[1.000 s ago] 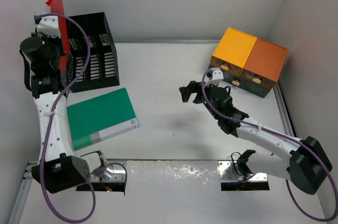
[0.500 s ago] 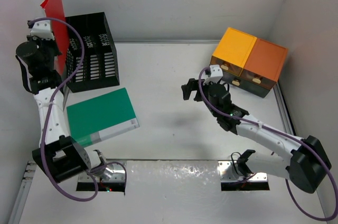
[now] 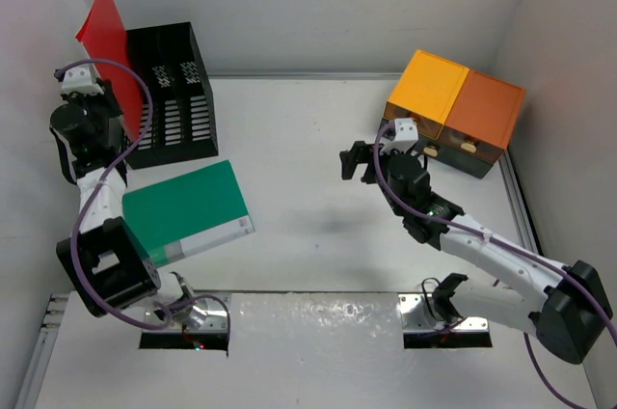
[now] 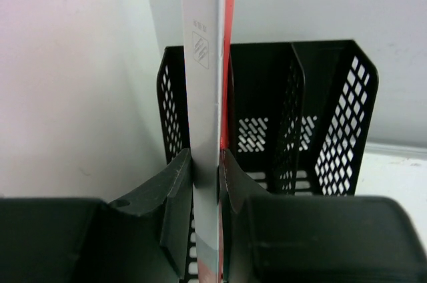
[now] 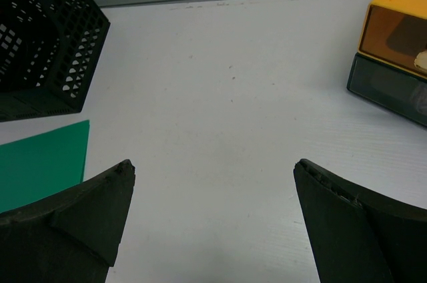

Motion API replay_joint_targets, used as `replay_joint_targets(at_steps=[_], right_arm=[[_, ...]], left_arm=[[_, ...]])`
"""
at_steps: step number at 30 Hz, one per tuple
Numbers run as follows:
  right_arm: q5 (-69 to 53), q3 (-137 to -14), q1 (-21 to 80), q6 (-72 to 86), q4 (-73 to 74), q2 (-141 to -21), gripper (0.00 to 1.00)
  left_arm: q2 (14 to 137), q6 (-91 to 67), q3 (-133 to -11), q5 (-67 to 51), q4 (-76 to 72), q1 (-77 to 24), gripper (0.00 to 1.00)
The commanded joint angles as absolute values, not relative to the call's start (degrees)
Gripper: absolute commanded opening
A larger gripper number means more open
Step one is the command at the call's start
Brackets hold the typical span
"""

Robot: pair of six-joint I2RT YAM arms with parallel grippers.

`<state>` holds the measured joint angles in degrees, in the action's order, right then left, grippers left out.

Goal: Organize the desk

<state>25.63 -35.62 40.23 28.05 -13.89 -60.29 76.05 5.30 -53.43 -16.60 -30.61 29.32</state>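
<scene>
1. Desk (image 3: 289, 129): large flat white rectangular tabletop with metal rail edges, enclosed by white walls on L, rear and R. It fills the whole work area; both arm bases sit at its near edge.
2. L gripper (image 4: 205, 176): raised at the far-L side, close to the L wall. Jaws pressed onto a thin red plastic folder (image 3: 104, 23), one finger per face, pinching it near its lower part.
3. Red folder: held upright, on edge. In the L wrist view it shows edge-on, w/ a pale grey spine strip and the red sheet on its R side. Top corner rises above the rack in the top view.
4. Black mesh plastic file rack (image 3: 174, 91): stands at the rear-L corner of the desk, w/ upright dividers and open compartments. The folder lines up w/ the rack's L side. Whether its lower edge is inside a compartment: cannot tell, as the fingers hide it.
5. Flat green rectangular folder (image 3: 188, 206): lies flat on the desk just in front of the rack, slightly skewed, w/ a pale strip along its near edge.
6. R gripper (image 5: 213, 166): hangs over the desk R of centre, near the drawer boxes. Jaws spread wide, nothing between them; only bare tabletop shows there.
7. Orange box-shaped drawer units (image 3: 453, 100): two side by side at the rear-R, one yellower, one darker.
</scene>
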Motion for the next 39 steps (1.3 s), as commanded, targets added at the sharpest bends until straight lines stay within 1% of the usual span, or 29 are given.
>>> replay_joint_targets(at_steps=[1, 5, 8, 13, 19, 23, 27, 33, 37, 39], right_arm=[[26.8, -37.2, 40.7, 26.6, -15.1, -58.8, 0.99], [26.6, -36.7, 40.7, 26.1, -14.9, -57.4, 0.99], [27.1, -35.5, 40.9, 25.8, -15.2, -55.6, 0.99], [28.6, -34.3, 40.9, 25.3, -15.1, -53.0, 0.99], [29.9, -33.3, 40.8, 24.1, -15.6, -50.5, 0.99], [30.8, -33.0, 40.9, 22.9, -15.5, -49.1, 0.99], [31.5, -33.0, 40.8, 22.0, -15.1, -47.9, 0.99], [32.3, -32.9, 40.8, 22.1, -14.1, -46.9, 0.99], [31.6, -33.9, 40.8, 23.0, -12.0, -49.0, 0.99], [30.3, -33.9, 40.8, 22.9, -12.1, -49.4, 0.99]], left_arm=[[76.8, 0.4, -53.5, -16.8, -44.6, 29.4, 0.0], [78.6, -1.1, -54.2, -15.5, -43.9, 29.2, 0.0], [80.8, -1.1, -56.7, -13.0, -42.4, 29.1, 0.0], [84.2, -0.4, -63.3, -14.4, -36.2, 28.7, 0.0], [87.3, 5.7, -68.2, -12.5, -29.9, 27.5, 0.0], [88.8, 8.2, -70.1, -13.8, -27.8, 27.6, 0.0], [89.4, 10.9, -69.8, -18.1, -27.8, 27.9, 0.0], [91.4, 12.6, -72.0, -28.1, -22.9, 28.7, 0.0], [92.4, 11.0, -70.6, -26.4, -28.7, 29.4, 0.0], [93.8, 9.2, -72.1, -26.4, -28.7, 30.5, 0.0]])
